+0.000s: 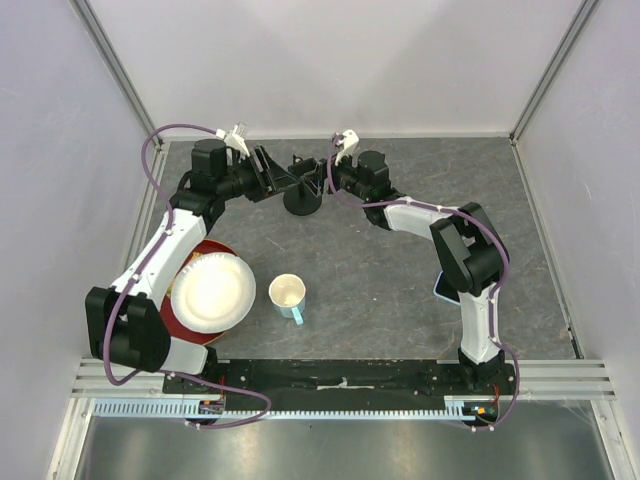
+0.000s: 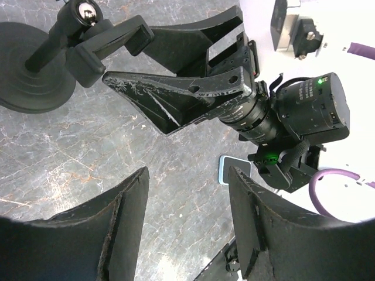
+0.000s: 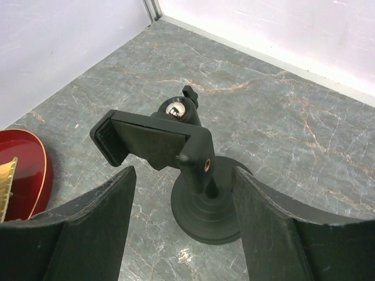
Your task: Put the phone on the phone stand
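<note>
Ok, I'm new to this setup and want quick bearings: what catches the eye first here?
Both arms arch inward to the far middle of the table, the open left hand and open right hand flanking a small black phone stand. The phone lies apart, mostly hidden under the right arm on the right side. A white plate on a red dish sits front left, a cup beside it.

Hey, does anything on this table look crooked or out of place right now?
The phone stand has its clamp tilted to one side on the ball joint, not level. The phone lies flat on the table, partly hidden under the right arm, well away from the stand.
</note>
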Available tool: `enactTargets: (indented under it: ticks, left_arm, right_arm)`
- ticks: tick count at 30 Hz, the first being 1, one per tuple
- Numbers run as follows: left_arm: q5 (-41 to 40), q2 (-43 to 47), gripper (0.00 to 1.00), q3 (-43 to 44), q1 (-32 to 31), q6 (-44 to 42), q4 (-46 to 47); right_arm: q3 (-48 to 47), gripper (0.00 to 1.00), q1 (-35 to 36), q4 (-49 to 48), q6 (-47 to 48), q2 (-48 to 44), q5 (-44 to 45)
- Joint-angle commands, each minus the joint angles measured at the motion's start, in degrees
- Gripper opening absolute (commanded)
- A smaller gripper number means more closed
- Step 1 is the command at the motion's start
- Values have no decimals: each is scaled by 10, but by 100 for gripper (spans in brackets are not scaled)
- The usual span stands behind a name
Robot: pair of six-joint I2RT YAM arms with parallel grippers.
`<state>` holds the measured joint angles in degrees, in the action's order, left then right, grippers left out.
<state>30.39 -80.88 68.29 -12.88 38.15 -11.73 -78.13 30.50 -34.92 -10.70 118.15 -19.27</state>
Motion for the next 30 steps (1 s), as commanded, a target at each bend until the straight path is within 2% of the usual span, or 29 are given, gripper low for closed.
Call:
enactTargets:
  ticks: [1, 7, 14, 22, 25, 28, 30]
  left_arm:
    - [18, 5, 63, -4, 0, 21, 31]
    - [16, 1, 62, -6, 1, 21, 32]
    - [17, 0, 62, -7, 1, 22, 33]
    - [12, -14, 62, -8, 0, 17, 31]
    - [13, -16, 62, -8, 1, 18, 30]
    - [14, -16, 62, -8, 1, 17, 30]
    - [15, -15, 62, -8, 0, 16, 31]
  right_arm:
    - [1, 72, -4, -55, -3, -20, -26]
    - [-20, 65, -9, -86, -30, 1, -66]
    - [-30, 39, -10, -78, -31, 10, -69]
    - [-10, 20, -9, -76, -26, -11, -65]
    - [8, 8, -9, -70, -19, -33, -50]
    - [24, 0, -9, -49, -7, -65, -31]
    - [44, 0, -8, -38, 3, -83, -20]
